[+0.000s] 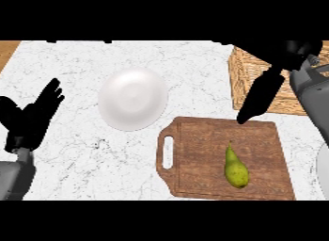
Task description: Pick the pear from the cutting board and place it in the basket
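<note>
A green pear [235,168] lies on the wooden cutting board [195,155], right of the board's middle, stem pointing away from me. The wicker basket [245,75] stands at the back right, partly hidden by my right arm. My right hand [261,92] hangs over the basket's near left corner, fingers straight and pointing down toward the board's far edge; it holds nothing. At the left edge my left hand [30,117] rests open with fingers up.
A white plate [132,99] sits on the marble counter [77,155], left of the board's far corner. The board's handle slot [168,151] faces left. Wooden surface shows beyond the counter's far left corner [1,56].
</note>
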{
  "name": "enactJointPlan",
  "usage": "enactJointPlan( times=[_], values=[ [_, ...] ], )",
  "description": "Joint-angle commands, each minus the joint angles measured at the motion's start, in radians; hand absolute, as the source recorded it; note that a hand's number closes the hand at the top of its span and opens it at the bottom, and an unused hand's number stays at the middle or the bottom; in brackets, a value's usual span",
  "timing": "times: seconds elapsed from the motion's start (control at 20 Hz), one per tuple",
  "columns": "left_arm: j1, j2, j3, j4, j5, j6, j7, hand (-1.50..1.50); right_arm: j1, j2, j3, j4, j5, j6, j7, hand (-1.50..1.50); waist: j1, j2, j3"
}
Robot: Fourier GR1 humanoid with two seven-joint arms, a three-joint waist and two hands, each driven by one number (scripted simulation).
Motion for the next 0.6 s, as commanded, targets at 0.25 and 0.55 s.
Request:
enactJointPlan(
  times=[0.25, 0.55],
  values=[
    [-0.020, -0.026, 0.005, 0.005, -0.023, 0.028, 0.009, 0.00, -0.113, -0.115, -0.050, 0.226, -0.232, 0.401, 0.080, -1.50, -0.011, -0.001, 0.002],
    [0.002, -0.011, 0.020, -0.021, -0.016, -0.002, 0.026, 0.00, -0.062, -0.221, -0.138, 0.306, -0.333, 0.507, 0.009, -1.50, -0.011, 0.000, 0.003]
  ],
)
